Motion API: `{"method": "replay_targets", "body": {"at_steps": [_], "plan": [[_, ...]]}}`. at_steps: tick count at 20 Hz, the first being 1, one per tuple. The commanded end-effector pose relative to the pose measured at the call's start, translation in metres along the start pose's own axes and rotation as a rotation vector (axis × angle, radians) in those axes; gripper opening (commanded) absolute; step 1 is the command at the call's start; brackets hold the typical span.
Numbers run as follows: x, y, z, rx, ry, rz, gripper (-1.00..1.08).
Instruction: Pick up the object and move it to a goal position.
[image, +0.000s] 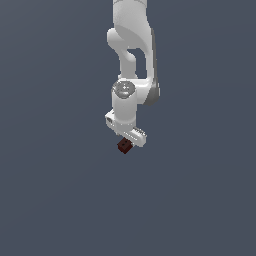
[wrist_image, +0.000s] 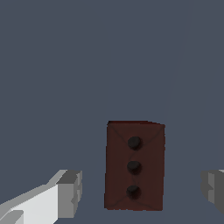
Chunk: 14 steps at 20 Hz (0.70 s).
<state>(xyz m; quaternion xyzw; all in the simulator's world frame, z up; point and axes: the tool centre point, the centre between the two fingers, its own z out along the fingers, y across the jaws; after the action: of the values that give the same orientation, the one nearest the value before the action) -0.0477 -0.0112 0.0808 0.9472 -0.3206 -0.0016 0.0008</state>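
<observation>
The object (wrist_image: 134, 166) is a small dark red-brown block with three dark spots in a row on the face I see. It sits between the two fingers of my white gripper (wrist_image: 141, 189), which is open. One grey fingertip (wrist_image: 71, 192) and the other fingertip (wrist_image: 213, 185) each stand clear of the block's sides, with a visible gap on both. In the exterior view the object (image: 124, 146) shows just under the gripper (image: 129, 141), at the end of the downward-reaching white arm (image: 131, 60).
A plain dark blue-grey surface (image: 55, 190) fills the scene around the arm. No other objects show in either view.
</observation>
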Motion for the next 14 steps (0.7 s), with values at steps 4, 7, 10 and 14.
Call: {"method": "replay_targets", "body": {"at_steps": [4,7,10,14], "plan": [[-0.002,0.000,0.004,0.003,0.002,0.033,1.00],[-0.002,0.000,0.004,0.002,0.002,0.029,1.00],[-0.002,0.000,0.009,0.002,0.002,0.030,1.00],[-0.003,0.000,0.024,0.002,0.002,0.031,1.00]]}}
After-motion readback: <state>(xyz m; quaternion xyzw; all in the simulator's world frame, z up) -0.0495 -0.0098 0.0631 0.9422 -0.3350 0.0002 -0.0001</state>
